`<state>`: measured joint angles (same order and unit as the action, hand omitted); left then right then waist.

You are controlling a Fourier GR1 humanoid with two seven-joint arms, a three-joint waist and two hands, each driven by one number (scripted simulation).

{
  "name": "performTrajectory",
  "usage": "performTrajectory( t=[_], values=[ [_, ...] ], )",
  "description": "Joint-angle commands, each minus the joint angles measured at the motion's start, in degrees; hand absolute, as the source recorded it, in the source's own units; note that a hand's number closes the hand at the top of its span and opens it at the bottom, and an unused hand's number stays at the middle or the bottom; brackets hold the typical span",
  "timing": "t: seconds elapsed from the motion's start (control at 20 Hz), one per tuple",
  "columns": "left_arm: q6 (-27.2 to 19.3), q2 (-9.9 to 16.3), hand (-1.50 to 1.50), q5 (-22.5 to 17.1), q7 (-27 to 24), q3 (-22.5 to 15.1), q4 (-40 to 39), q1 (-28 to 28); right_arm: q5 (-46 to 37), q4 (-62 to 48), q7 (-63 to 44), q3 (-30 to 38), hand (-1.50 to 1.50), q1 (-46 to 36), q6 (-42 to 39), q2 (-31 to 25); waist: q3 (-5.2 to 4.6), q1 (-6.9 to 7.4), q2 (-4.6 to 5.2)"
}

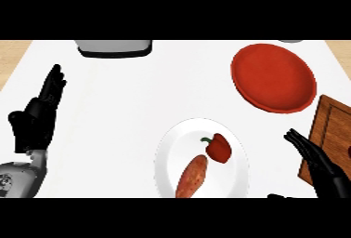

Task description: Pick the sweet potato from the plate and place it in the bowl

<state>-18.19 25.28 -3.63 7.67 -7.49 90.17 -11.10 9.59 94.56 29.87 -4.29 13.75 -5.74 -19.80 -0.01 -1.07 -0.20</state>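
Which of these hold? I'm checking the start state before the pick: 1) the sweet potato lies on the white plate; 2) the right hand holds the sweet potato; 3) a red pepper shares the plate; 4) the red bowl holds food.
1) True: the sweet potato lies on the white plate.
2) False: the right hand is open beside the plate, touching nothing.
3) True: the red pepper lies beside the sweet potato.
4) False: the red bowl shows nothing inside.
The left hand rests open at the left edge.
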Motion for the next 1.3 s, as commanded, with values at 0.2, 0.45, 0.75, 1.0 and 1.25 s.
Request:
performTrajectory(
  t=[0.2,0.45,0.75,1.0,1.25],
  values=[
    [0.64,-1.06,0.0,1.31,-0.47,-0.14,-2.64,-2.52,-14.31,17.3,-20.21,-6.07,-1.5,0.15,2.69,-9.32,-0.23,0.39,0.21],
    [-1.04,-2.63,0.0,3.74,2.61,-2.14,0.15,-3.91,-19.99,22.23,-36.4,-11.72,-1.5,-5.2,-1.61,-12.34,-0.13,1.1,0.15],
    [1.99,-2.92,0.0,2.06,0.83,0.87,-2.99,-3.79,-21.85,21.45,-51.39,-20.43,-1.5,-17.21,-6.93,-5.78,-0.06,1.46,0.29],
    [1.38,-3.28,0.0,4.51,2.54,0.09,3.01,0.23,-26.34,19.59,-61.12,-27.68,-1.5,-22.96,-8.61,1.53,-0.02,1.73,0.15],
    [2.92,-4.19,0.0,4.5,1.26,2.42,-0.33,-1.47,-27.57,15.64,-60.18,-27.66,-1.5,-19.92,-13.76,-0.69,0.0,1.12,0.18]
  ],
)
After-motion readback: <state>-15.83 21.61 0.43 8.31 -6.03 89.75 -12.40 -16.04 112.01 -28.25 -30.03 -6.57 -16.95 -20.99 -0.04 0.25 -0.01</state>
